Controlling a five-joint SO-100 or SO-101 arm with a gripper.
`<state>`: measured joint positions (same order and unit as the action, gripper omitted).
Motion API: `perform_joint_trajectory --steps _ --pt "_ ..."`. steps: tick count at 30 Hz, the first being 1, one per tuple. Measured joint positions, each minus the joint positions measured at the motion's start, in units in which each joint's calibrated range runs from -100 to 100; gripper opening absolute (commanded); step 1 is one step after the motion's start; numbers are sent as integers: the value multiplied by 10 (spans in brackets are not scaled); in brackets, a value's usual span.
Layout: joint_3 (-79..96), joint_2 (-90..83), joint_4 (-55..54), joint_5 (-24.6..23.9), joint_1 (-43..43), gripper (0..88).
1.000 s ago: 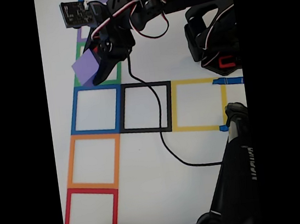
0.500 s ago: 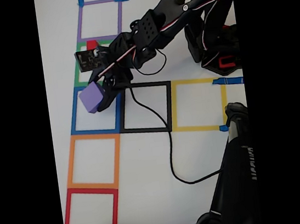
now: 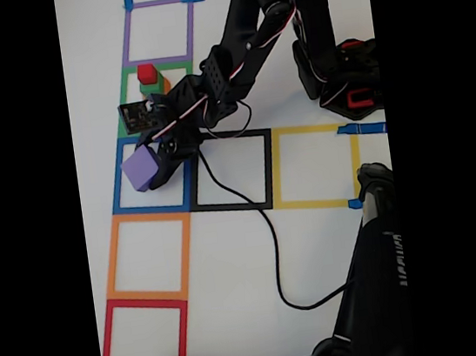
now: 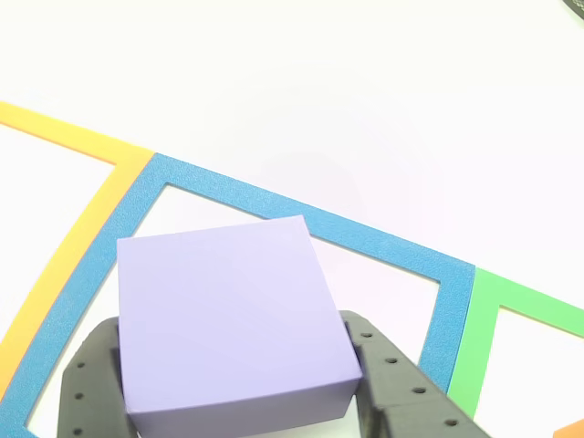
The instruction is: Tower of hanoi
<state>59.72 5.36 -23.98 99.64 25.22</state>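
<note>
A purple cube point(image 3: 141, 168) hangs over the blue tape square point(image 3: 117, 183) in the fixed view, with my gripper point(image 3: 151, 169) shut on its sides. In the other view the purple cube point(image 4: 228, 324) sits between the two dark fingers point(image 4: 383, 374), above the blue tape square point(image 4: 301, 219). Inside the green tape square point(image 3: 124, 79) stands a small stack of blocks point(image 3: 150, 79) with a red one on top; the arm hides its lower part.
A column of tape squares runs down the white table: purple point(image 3: 126, 35), green, blue, orange point(image 3: 112, 265), red point(image 3: 108, 344). A black square point(image 3: 269, 169) and a yellow square point(image 3: 354, 163) lie to the right. The arm's base point(image 3: 343, 76) and a black cable point(image 3: 275, 261) are nearby.
The arm has carried the purple cube down from the green square to over the blue square. The stack with the red top has come into sight in the green square.
</note>
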Motion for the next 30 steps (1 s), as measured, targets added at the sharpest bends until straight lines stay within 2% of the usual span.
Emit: perform_joint_trajectory --steps 5,22,30 --pt "-1 36 -52 0 6 123" --pt "36 64 -114 0 5 145" --pt "35 99 -146 0 4 205"
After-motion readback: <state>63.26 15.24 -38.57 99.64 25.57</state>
